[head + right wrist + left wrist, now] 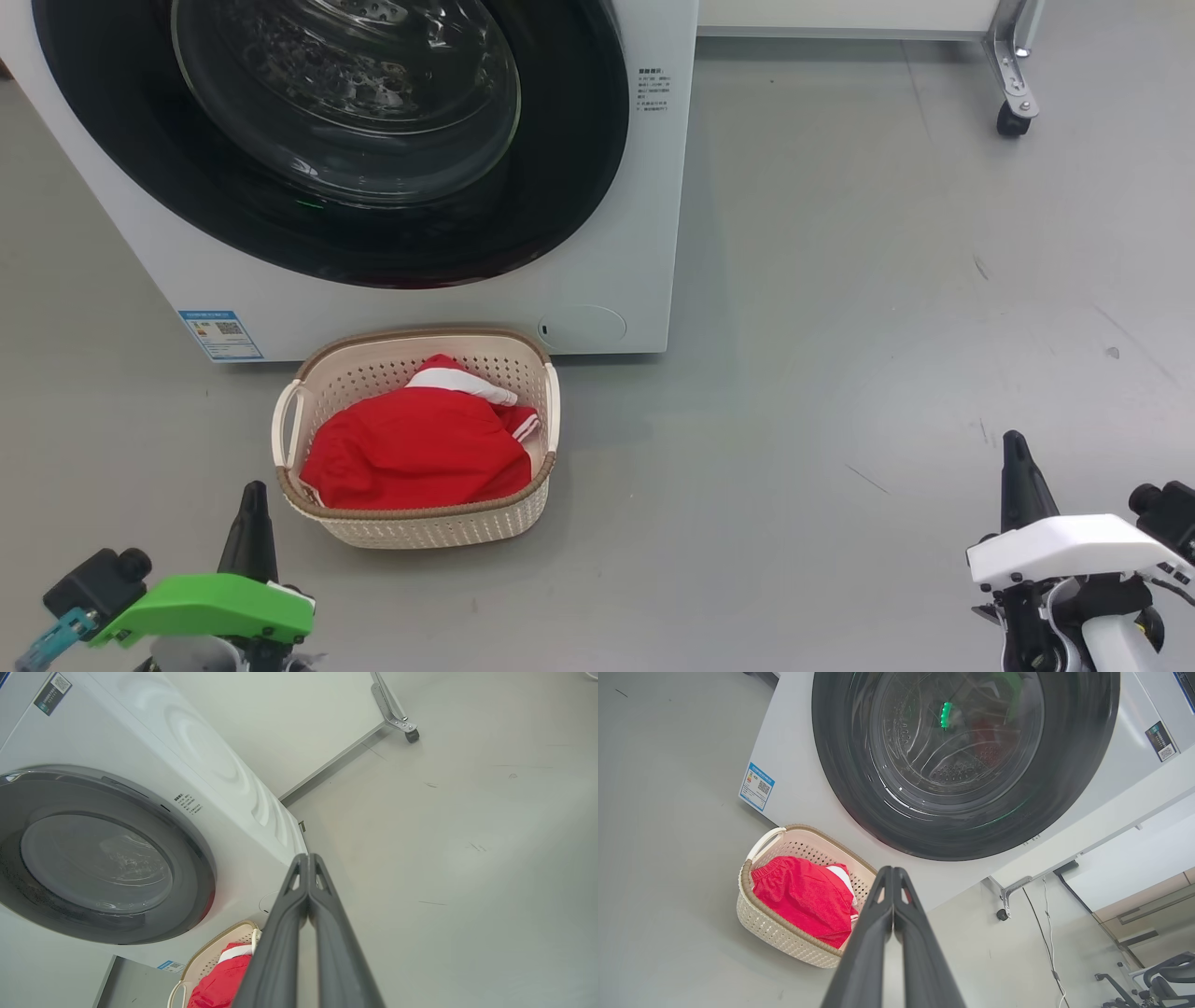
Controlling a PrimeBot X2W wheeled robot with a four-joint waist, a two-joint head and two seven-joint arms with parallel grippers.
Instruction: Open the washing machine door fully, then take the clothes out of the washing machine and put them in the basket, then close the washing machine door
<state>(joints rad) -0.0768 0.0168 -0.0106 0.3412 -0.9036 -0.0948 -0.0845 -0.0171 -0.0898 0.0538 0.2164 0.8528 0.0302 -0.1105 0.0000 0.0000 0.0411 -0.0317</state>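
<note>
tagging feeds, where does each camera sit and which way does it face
Head: mounted there, facing down at washing machine and basket; left gripper, right gripper at bottom corners.
Left wrist: mounted there, along the shut left gripper to the washing machine door.
Right wrist: mounted there, along the shut right gripper to washing machine and floor.
Shared: all show clothes in the basket.

The grey floor (840, 327) had a few small dark marks, and on it stood the big white washing machine (616, 233) at eleven o'clock, the cream basket (420, 532) just before it at eight o'clock, and a little black wheel (1008, 119) at two o'clock.
</note>
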